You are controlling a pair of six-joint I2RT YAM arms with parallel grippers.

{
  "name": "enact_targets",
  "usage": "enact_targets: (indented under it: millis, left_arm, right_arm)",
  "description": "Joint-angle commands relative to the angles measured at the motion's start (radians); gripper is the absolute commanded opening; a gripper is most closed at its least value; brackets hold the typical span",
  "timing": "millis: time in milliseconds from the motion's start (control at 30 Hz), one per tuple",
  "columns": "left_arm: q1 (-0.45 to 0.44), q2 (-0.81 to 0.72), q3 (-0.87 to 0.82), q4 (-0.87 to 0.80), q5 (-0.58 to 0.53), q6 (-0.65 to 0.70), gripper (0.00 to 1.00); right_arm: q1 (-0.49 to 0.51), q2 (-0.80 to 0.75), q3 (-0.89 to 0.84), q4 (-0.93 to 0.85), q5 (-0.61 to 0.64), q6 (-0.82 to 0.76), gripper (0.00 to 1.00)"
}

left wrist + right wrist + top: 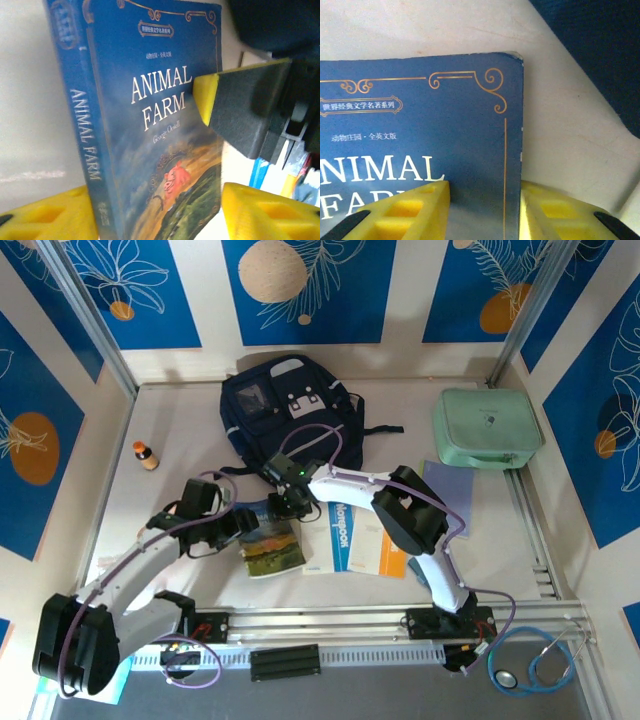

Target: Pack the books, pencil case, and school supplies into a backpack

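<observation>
REMOTE RIG, PACKING RUN: My left tool stands about half open with the lower end of the green-landscape "Animal Farm" paperback between its yellow fingers; I cannot tell whether they pinch it. My right tool is partly open, with no grip that I can see. One fingertip rests on the cover and the other sits just off the book's fore edge. The paperback lies on the white worktop between the two tools, its long axis running roughly near to far. Just to its right lie the white paperback with a blue band and the white one with an orange band. The large navy-blue fabric backpack lies beyond, toward the far wall, just past the right tool, so I judge the right arm the nearer for the carry. A mint-green rounded case sits well apart at far right.
</observation>
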Motion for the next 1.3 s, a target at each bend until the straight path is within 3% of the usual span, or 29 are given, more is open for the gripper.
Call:
enact_targets:
  millis: [0,233,400,600,733,833,1033,1267]
  left_arm:
    - [-0.003,0.028,-0.010,0.092,0.088,-0.079,0.53]
    - [-0.003,0.085,-0.001,0.065,0.044,-0.068,0.27]
    - [0.000,0.032,0.057,-0.046,-0.047,-0.023,0.00]
    - [0.012,-0.078,0.186,-0.207,-0.177,0.060,0.00]
    - [0.014,-0.115,0.303,-0.229,-0.223,0.098,0.00]
    - [0.015,-0.112,0.350,-0.122,-0.215,0.082,0.00]
    - [0.010,-0.024,0.321,0.397,-0.186,-0.114,0.00]
    - [-0.003,0.118,0.344,0.683,-0.217,-0.306,0.00]
  right_arm:
    - [0.016,0.010,-0.028,0.010,0.023,-0.004,0.38]
    - [0.020,-0.004,-0.037,0.020,0.035,-0.008,0.38]
    - [0.013,-0.092,-0.071,0.047,0.060,0.008,0.40]
    - [-0.012,-0.311,-0.200,0.238,-0.006,-0.046,0.61]
    - [-0.085,-0.447,-0.317,0.374,-0.107,0.019,0.69]
    - [-0.160,-0.540,-0.414,0.465,-0.184,0.135,0.74]
    - [-0.270,-0.671,-0.551,0.631,-0.267,0.334,0.82]
    - [-0.344,-0.672,-0.640,0.885,-0.404,0.562,0.94]
